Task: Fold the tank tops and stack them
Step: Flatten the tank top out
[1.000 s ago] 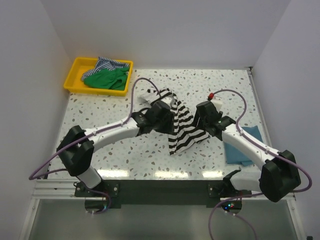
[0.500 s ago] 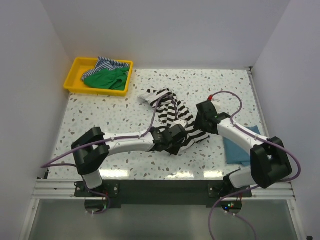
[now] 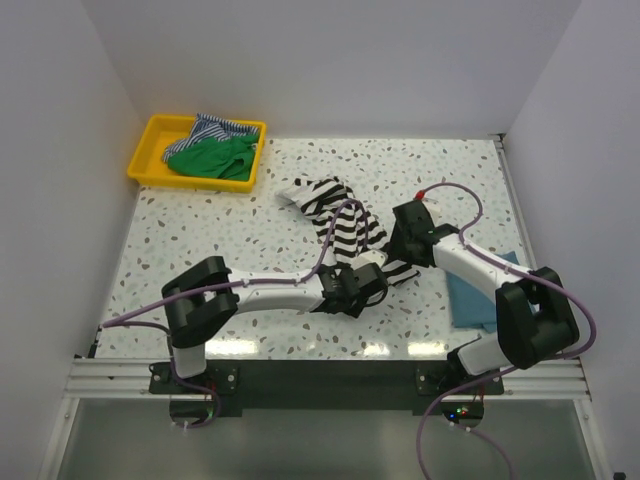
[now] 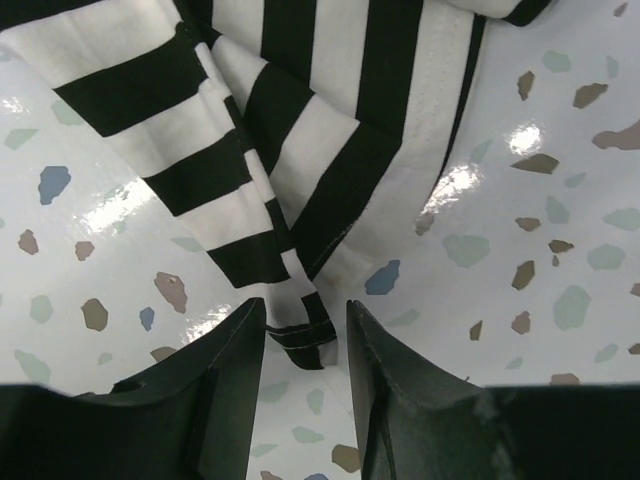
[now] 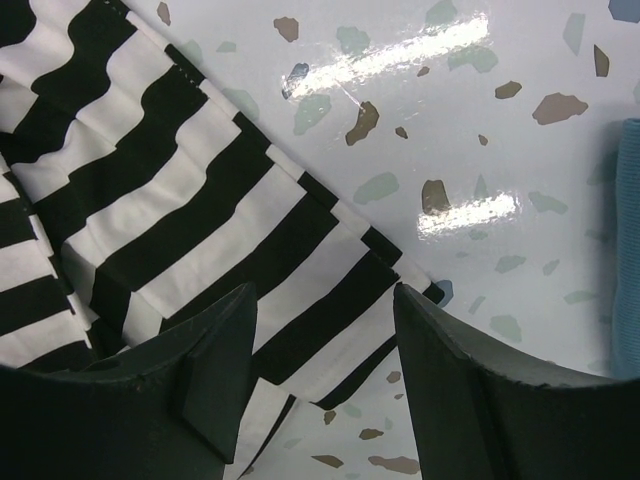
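Flattening stage for the black-and-white striped tank top (image 3: 338, 215), lying rumpled on the worktop (image 3: 200, 230). With left hand (image 4: 300, 322) parted astride a hem corner and right hand (image 5: 322, 300) spread wide over the cloth, gripping nothing. Next, probably: pinch both corners, pull taut, then fold.

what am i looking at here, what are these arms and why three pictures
Two robot arms are bolted to a speckled table. One picture looks down from above; the other two come from cameras on each wrist, showing that hand's own fingers. The left hand and right hand are both open, holding nothing, low over a crumpled black-and-white striped tank top. A teal top lies on the right. A yellow tray at the far left holds a green top and a finely striped top.
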`<act>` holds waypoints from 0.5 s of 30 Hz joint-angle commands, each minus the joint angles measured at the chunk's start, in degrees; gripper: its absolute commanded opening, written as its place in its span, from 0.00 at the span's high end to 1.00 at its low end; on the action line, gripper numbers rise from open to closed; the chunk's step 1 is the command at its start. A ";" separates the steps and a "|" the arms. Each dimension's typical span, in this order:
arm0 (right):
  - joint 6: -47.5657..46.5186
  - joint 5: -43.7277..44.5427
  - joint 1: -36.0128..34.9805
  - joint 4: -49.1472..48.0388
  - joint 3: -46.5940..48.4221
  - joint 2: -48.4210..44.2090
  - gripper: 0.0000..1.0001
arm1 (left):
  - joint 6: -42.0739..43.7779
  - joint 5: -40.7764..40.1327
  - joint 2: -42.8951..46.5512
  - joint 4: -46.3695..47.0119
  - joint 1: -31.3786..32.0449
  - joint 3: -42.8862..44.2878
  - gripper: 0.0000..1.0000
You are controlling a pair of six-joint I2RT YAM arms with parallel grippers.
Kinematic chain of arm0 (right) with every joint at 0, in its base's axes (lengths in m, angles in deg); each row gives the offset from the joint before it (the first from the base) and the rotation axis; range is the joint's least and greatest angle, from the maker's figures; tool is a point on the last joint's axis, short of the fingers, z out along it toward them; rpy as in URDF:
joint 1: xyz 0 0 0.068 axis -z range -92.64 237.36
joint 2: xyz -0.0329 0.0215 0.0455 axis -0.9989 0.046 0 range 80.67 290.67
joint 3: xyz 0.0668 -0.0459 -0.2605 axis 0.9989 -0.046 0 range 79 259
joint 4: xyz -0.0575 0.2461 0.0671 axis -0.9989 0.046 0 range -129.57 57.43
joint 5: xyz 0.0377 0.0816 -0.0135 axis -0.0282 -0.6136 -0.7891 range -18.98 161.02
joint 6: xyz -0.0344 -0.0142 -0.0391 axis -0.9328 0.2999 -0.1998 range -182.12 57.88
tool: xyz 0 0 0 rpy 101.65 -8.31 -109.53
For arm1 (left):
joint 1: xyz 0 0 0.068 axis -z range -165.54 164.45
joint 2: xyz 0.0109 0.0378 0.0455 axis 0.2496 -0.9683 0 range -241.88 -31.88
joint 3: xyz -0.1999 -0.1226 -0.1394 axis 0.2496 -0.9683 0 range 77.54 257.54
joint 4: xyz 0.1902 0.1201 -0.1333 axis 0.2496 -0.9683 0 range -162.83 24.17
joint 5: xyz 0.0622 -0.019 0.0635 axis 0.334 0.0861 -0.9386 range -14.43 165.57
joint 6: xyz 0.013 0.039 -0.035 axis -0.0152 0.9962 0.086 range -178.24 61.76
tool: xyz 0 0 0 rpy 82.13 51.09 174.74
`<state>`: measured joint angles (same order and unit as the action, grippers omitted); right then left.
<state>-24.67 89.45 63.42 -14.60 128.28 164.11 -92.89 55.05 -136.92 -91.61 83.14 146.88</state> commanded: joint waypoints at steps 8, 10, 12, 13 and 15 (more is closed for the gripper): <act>-0.89 -0.60 0.21 -1.33 0.47 0.58 0.42 | 0.29 -9.36 1.75 -0.23 -0.04 0.45 0.93; -0.89 -0.33 0.21 -1.15 0.03 1.20 0.43 | 0.03 -11.03 4.04 -0.32 -0.22 -0.86 1.00; -0.98 -0.42 0.21 -0.98 -0.06 1.64 0.43 | -0.41 -11.57 6.40 -0.50 -1.35 -2.01 1.00; -0.98 -0.51 0.21 -0.72 0.03 1.81 0.44 | -0.76 -10.52 7.29 -0.15 -2.14 -2.71 1.00; -1.24 -0.68 0.21 -0.71 -0.41 1.73 0.44 | -1.64 -9.64 10.09 0.38 -4.86 -5.70 1.00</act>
<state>-25.09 89.26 63.42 -14.75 128.21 165.73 -92.76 47.71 -132.85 -91.61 81.74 143.69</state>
